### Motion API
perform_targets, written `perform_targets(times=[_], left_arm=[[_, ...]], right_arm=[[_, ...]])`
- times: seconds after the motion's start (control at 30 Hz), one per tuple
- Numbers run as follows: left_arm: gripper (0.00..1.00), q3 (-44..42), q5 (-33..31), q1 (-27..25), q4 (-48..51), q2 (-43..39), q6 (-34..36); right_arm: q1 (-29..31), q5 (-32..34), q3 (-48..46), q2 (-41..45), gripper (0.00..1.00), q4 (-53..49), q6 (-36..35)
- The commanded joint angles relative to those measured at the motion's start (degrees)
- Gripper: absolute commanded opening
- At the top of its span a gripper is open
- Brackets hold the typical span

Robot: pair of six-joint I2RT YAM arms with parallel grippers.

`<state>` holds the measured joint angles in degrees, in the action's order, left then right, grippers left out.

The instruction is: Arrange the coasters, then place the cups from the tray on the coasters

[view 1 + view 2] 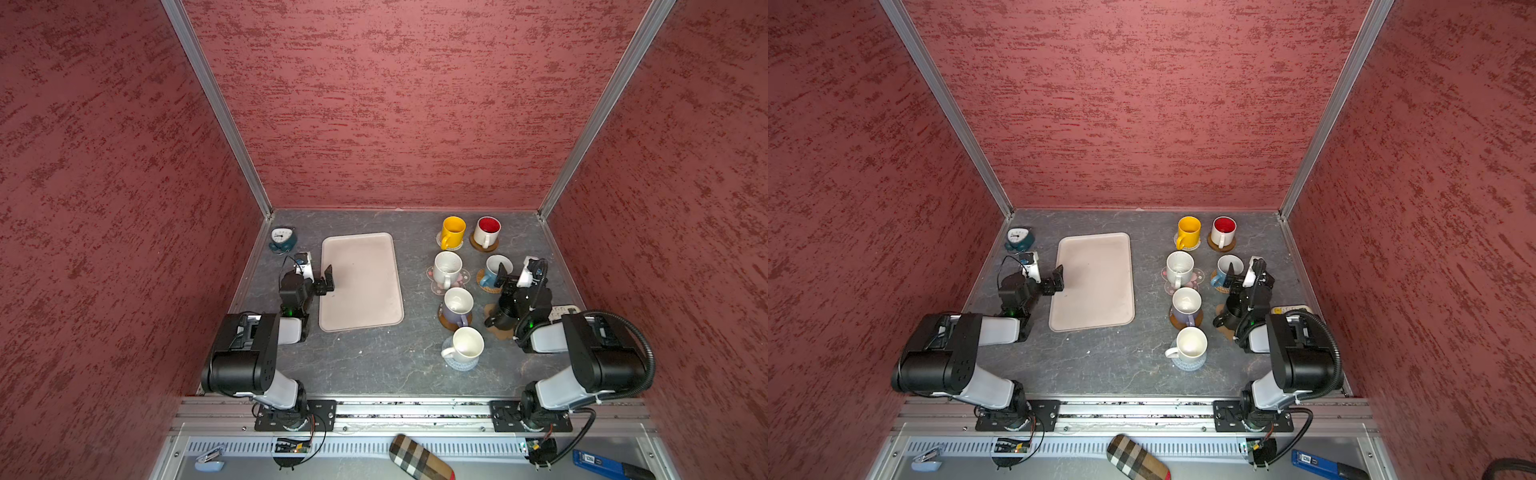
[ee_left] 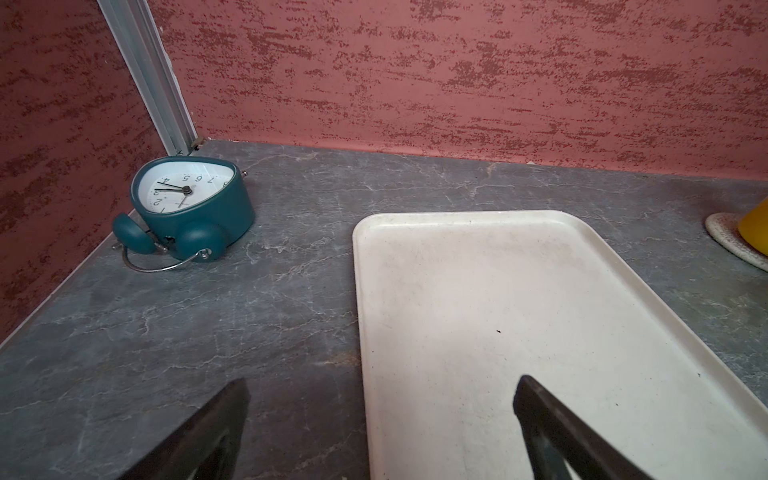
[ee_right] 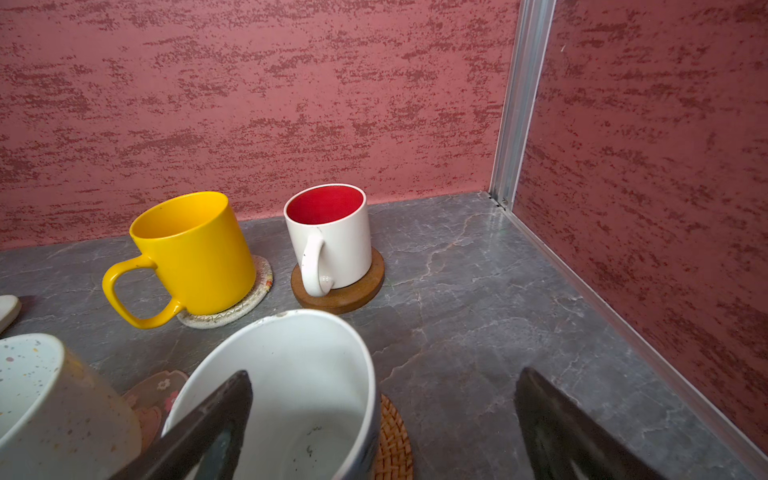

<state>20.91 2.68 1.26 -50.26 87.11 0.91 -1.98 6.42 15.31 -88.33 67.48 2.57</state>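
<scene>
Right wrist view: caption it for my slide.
Open right hand at a mug on a rattan coaster; yellow mug and red-lined mug stand on coasters beyond.

The only writing that can be read is on the white dial of the teal alarm clock (image 2: 183,195), which lies on its back just off the far left corner of the tray (image 2: 457,218). Its black numerals 2, 4, 5, 6 and 7 appear upside down in the left wrist view. The white label on the blue tool (image 1: 598,462), well nearer than the tray and to its right, is too small to read.
</scene>
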Motion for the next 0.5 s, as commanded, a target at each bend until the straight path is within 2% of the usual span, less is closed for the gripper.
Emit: perform_targets(times=[0.0, 0.13, 0.2, 0.3, 0.47], left_arm=[[1.00, 0.31, -1.51, -0.36, -1.78, 0.70, 0.23], [1.00, -1.48, -5.99, -1.87, -5.34, 0.84, 0.53], [1.00, -0.46, -7.32, -1.76, -3.72, 0.95, -0.20], [1.00, 0.61, -3.80, 0.39, -1.16, 0.84, -1.52], [1.00, 0.62, -3.98, 0.32, -1.33, 0.79, -1.58]], right_arm=[[-0.19, 1.04, 0.77, -0.57, 0.99, -0.90, -0.32], [-0.15, 1.13, 0.48, -0.44, 0.99, -0.43, -0.35], [-0.13, 1.20, 0.34, -0.48, 0.99, -0.21, -0.46], [-0.15, 0.97, 0.37, -0.52, 0.99, -0.28, -0.49], [-0.16, 0.96, 0.42, -0.47, 0.99, -0.35, -0.55]])
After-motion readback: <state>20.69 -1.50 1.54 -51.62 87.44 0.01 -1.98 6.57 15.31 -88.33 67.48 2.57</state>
